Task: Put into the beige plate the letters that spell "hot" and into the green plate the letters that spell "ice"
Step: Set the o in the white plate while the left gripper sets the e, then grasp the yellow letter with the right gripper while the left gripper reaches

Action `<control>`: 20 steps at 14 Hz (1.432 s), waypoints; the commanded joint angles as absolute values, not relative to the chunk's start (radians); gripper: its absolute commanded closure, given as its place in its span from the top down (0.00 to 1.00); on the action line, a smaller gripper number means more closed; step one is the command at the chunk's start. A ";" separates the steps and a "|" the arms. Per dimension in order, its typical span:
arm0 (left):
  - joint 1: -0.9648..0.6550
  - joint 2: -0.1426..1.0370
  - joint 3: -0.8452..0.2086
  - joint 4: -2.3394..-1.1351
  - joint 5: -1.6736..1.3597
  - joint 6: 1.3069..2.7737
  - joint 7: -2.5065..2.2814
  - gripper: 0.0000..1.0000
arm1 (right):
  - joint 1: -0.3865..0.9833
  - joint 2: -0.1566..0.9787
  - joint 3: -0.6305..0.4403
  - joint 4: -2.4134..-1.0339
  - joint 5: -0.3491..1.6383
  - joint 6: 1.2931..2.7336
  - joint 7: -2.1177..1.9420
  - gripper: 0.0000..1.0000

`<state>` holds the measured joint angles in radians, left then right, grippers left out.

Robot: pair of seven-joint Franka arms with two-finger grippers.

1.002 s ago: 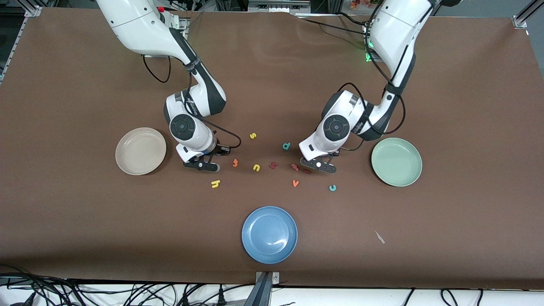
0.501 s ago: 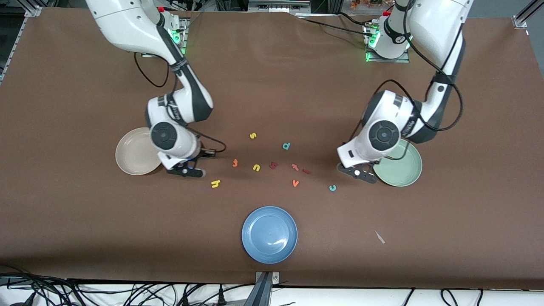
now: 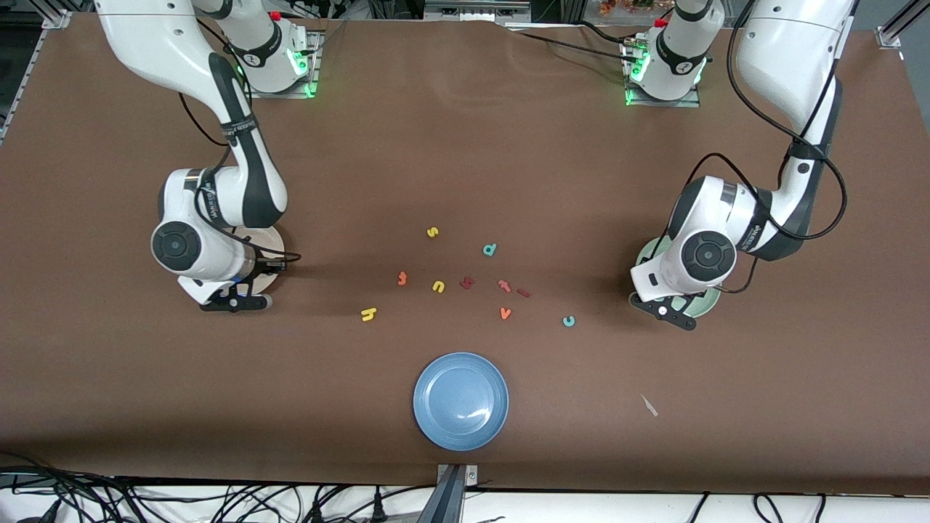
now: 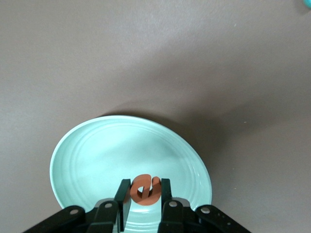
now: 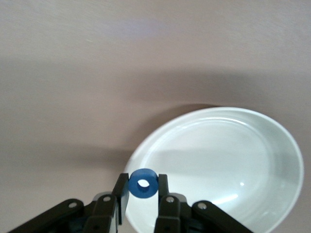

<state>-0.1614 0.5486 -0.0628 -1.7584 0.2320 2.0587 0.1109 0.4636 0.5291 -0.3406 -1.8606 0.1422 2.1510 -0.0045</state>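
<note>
My left gripper [image 4: 146,194] is shut on the orange "e" [image 4: 145,188], held upright over the near rim of the green plate [image 4: 97,155]. My right gripper [image 5: 143,194] is shut on the blue "o" [image 5: 143,184] above the edge of the beige plate [image 5: 233,160]. In the front view both hands cover most of their plates: the beige plate [image 3: 273,238] and the green plate [image 3: 706,305]. On the table between the arms lie the yellow "h" [image 3: 369,314], orange "t" [image 3: 402,278], dark red "i" [image 3: 524,293] and teal "c" [image 3: 569,320].
Other letters lie among them: a yellow "s" [image 3: 432,232], yellow "u" [image 3: 438,286], teal "d" [image 3: 490,250], orange "v" [image 3: 506,313] and two reddish letters [image 3: 467,282]. A blue plate [image 3: 461,400] stands nearer the front camera.
Both arms swung outward from the cluster of letters, the right one to the beige plate with the "o", the left one to the green plate with the "e".
</note>
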 commanded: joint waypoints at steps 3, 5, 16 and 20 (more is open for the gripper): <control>-0.088 0.607 -0.075 -1.759 0.262 2.123 0.184 0.19 | 0.472 0.401 -0.416 -2.069 0.153 2.261 -0.110 0.11; -0.078 0.615 -0.078 -1.759 0.250 2.135 0.192 0.20 | 0.472 0.384 -0.429 -2.086 0.164 2.260 -0.092 0.46; -0.091 0.542 -0.188 -1.746 0.153 2.045 0.157 1.00 | 0.544 0.535 -0.408 -1.792 0.356 2.111 0.534 1.00; -0.097 0.552 -0.236 -1.634 0.079 1.951 0.022 0.99 | 0.617 0.718 -0.399 -1.577 0.397 2.128 0.990 1.00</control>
<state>-0.0947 0.5471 -0.2261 -1.6856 0.1334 1.9982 0.0791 0.6006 0.6010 -0.3942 -1.7121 0.3482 2.1324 0.8328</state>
